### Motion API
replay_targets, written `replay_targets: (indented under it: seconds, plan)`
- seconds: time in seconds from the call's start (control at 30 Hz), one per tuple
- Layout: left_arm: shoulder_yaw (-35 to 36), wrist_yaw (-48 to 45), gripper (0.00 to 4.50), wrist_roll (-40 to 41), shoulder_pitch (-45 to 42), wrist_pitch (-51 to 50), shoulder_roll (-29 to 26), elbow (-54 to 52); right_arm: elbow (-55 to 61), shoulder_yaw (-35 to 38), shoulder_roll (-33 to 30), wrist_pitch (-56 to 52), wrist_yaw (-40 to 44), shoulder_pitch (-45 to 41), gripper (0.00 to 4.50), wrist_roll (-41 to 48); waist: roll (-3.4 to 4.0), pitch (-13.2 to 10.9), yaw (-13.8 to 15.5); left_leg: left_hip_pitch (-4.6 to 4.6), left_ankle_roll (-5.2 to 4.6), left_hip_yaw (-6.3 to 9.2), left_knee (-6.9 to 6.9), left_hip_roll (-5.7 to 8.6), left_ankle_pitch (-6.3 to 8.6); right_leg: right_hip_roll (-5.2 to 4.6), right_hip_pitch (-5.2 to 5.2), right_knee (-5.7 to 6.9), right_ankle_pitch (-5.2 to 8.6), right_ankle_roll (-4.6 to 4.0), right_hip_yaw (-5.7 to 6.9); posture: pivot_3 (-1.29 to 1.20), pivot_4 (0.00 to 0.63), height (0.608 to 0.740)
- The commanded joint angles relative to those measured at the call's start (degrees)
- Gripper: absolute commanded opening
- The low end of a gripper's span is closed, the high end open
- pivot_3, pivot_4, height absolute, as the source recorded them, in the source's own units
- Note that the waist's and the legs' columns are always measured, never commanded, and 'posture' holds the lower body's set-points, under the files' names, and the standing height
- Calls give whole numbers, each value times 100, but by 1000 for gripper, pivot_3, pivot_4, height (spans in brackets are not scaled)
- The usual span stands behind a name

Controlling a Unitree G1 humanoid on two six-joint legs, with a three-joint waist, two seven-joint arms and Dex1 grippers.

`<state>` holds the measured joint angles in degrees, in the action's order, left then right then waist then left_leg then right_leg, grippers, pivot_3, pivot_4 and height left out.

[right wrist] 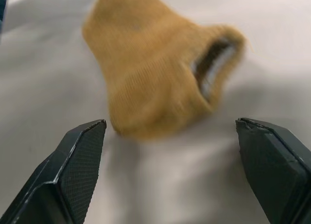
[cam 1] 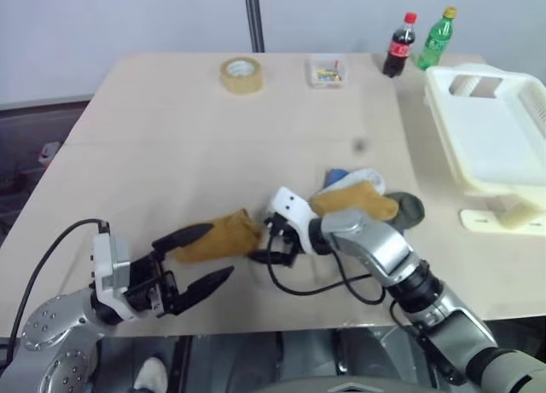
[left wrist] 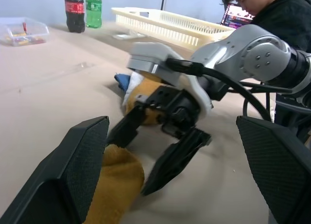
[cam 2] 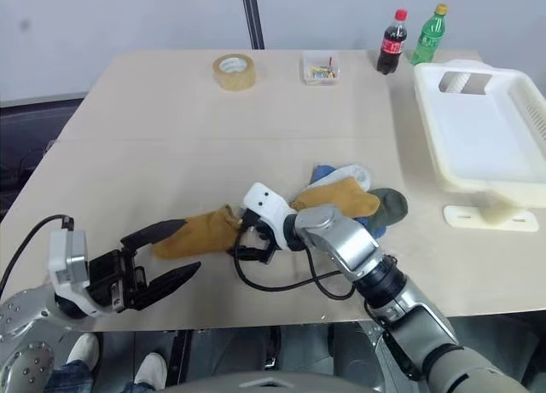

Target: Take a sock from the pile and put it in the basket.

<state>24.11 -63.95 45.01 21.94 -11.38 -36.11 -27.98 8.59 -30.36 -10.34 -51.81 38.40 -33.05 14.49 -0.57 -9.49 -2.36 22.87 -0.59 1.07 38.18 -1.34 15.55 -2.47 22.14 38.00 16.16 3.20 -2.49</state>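
The left claw (cam 1: 198,257) is lying level with its fingers wide apart, just beside the sock (cam 1: 217,237). The right claw (cam 1: 275,245) is reaching across, fingers spread, at the sock's other end.

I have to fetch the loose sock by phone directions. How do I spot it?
Find the big white basket at the table's right edge, then the sock pile beside it. Left of the pile, between the two open grippers, the mustard-yellow sock lies alone; another mustard one stays on the pile.

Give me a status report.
Left gripper and right gripper open, empty. Mustard-yellow fabric sock flat on table between them. Path clear to white slotted plastic basket.
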Motion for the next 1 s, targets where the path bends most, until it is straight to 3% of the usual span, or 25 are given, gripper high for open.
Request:
replay_targets:
  seconds: [0.03, 0.2, 0.47, 0.57, 0.8, 1.0]
  plan:
    - [52, -57, 4500, 30, -6, 60, -19, 6, 555, 222, -205, -366, 22, 134, 4449, 187, 0, 0, 0, 0, 0, 0, 0, 0, 0, 0, 0, 0, 0, 0, 0, 0, 150, 740]
    - [15, -86, 4500, 20, -84, 47, -40, 74, 583, 929, 251, -736, -434, 303, 4449, 529, 0, -1, -5, 0, 0, 0, 0, 0, 0, 5, -1, 0, 0, 0, 0, 0, 150, 740]
    - [57, -123, 4500, 4, -106, 43, -53, 128, 259, 1249, 1013, -1134, -700, 268, 4449, 913, 1, -1, -6, 2, 0, -4, -3, -3, 0, 19, 0, 1, 0, 0, -5, 0, 150, 740]
    - [53, -119, 4500, -15, -83, 58, -36, 118, 34, 1132, 1129, -1137, -759, 209, 3639, 866, 1, -1, -6, 3, 0, -5, -3, -3, 0, 19, 1, 0, 0, 1, -5, 0, 150, 740]
    - [63, -102, 4500, -51, -51, 83, -7, 108, -339, 1201, 1306, -1157, -899, 13, 175, 878, 3, -2, -6, 2, 0, -3, -3, -3, 0, 20, 2, 0, 0, 0, -3, 0, 150, 740]
    - [78, -113, 4500, -56, -43, 97, -3, 115, 93, 1343, 1042, -1454, -941, 223, 38, 1039, 2, -2, -1, 3, 0, -3, -3, -2, 0, 17, 2, -3, 0, 0, -3, 0, 150, 740]
